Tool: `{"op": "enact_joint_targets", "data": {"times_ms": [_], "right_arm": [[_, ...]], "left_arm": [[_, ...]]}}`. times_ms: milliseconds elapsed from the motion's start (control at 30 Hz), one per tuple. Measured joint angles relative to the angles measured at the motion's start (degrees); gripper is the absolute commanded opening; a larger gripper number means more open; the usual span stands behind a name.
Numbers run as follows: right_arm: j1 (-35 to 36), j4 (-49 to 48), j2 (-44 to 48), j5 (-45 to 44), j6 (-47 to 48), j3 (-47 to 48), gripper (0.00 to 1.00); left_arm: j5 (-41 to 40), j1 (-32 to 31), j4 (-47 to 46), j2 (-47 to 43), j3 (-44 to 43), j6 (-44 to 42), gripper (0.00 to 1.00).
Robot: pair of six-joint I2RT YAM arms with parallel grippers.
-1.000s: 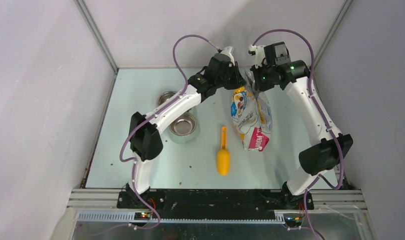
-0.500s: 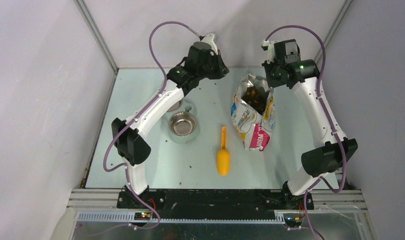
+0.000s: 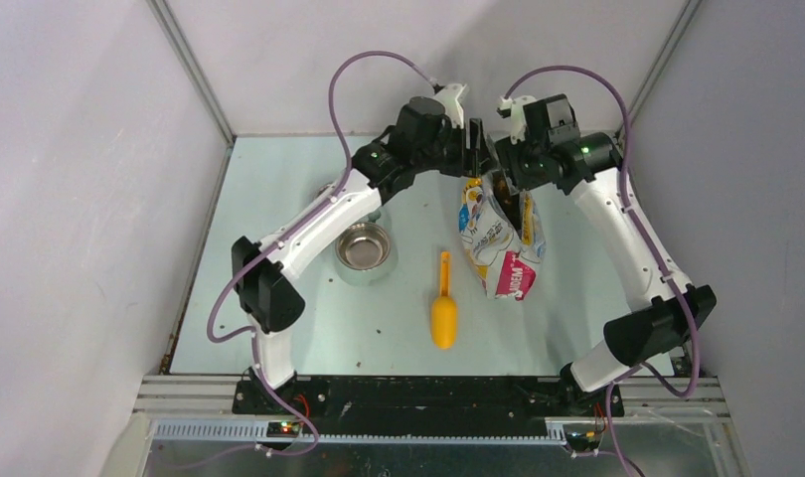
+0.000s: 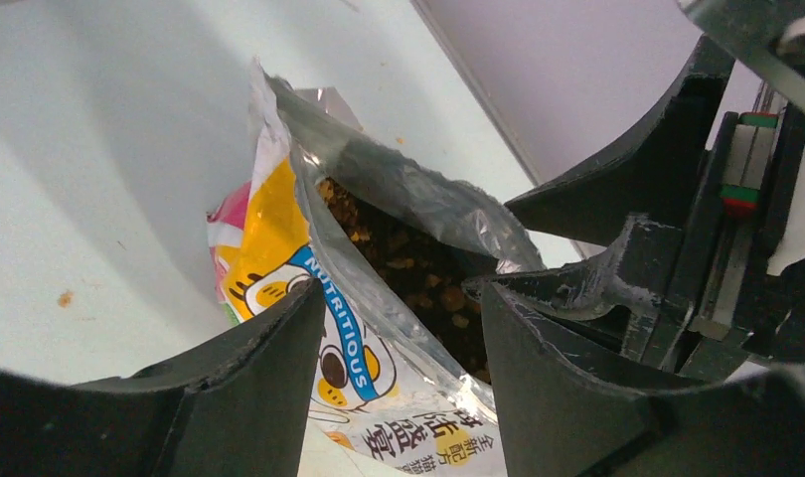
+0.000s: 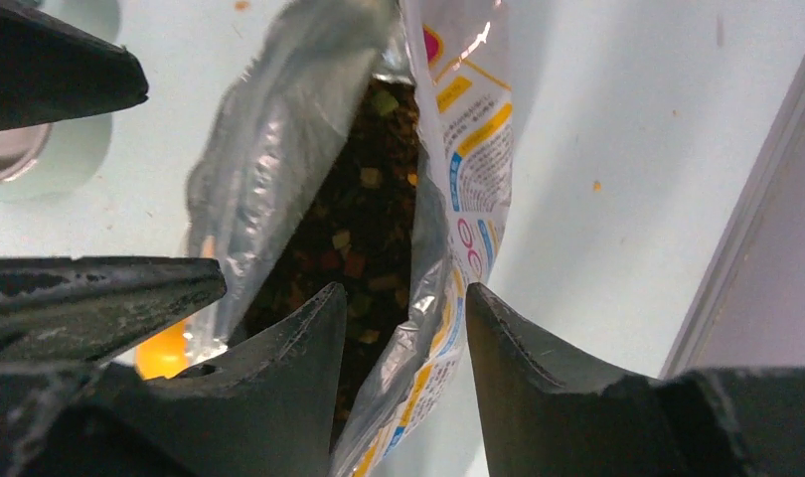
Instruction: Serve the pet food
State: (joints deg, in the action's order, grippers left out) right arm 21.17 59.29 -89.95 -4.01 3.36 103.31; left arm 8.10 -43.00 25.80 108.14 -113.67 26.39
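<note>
The printed foil bag (image 3: 495, 238) stands at the back of the table with its mouth open upward. Pet food (image 4: 418, 278), small brown pellets, fills the bag and also shows in the right wrist view (image 5: 364, 229). My left gripper (image 3: 475, 159) is open and straddles the bag's left wall (image 4: 279, 224), without pinching it. On the other side, my right gripper (image 3: 506, 165) is open too, its fingers (image 5: 299, 338) either side of the bag's right wall (image 5: 473, 129). The two grippers nearly meet over the mouth.
A steel bowl (image 3: 364, 246) sits on a pale round mat left of the bag. An orange scoop (image 3: 443, 313) lies in front, handle pointing away. A second bowl (image 3: 327, 191) is mostly hidden under my left arm. Walls enclose the table (image 3: 279, 298).
The left gripper swung away to the left, then came back to the bag's mouth. Both grippers went from shut to open. The bag's mouth spread wide, then narrowed.
</note>
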Motion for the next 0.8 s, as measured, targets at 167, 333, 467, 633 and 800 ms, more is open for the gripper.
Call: {"op": "enact_joint_targets", "data": {"times_ms": [167,333,467,633,800], "right_arm": [[-0.1,-0.2,0.7,-2.3,-0.5,-4.4,0.40],[-0.6,-0.5,2.1,-2.7,-1.6,-8.6,0.20],[-1.8,-0.9,3.3,-2.8,-2.1,-9.3,0.08],[-3.6,-0.3,3.6,-3.9,-2.8,-8.4,0.00],[-5.9,2.1,2.3,-5.3,-2.7,-4.4,0.00]], "left_arm": [[-0.8,-1.6,-0.1,1.9,1.1,0.1,0.61],[-2.6,-3.0,0.0,4.4,3.1,1.1,0.24],[-3.5,-3.8,-0.3,4.8,3.5,1.8,0.01],[-5.7,-3.9,3.3,4.8,0.4,-0.3,0.00],[-9.2,-3.3,10.5,4.9,-8.5,-8.0,0.00]]}}
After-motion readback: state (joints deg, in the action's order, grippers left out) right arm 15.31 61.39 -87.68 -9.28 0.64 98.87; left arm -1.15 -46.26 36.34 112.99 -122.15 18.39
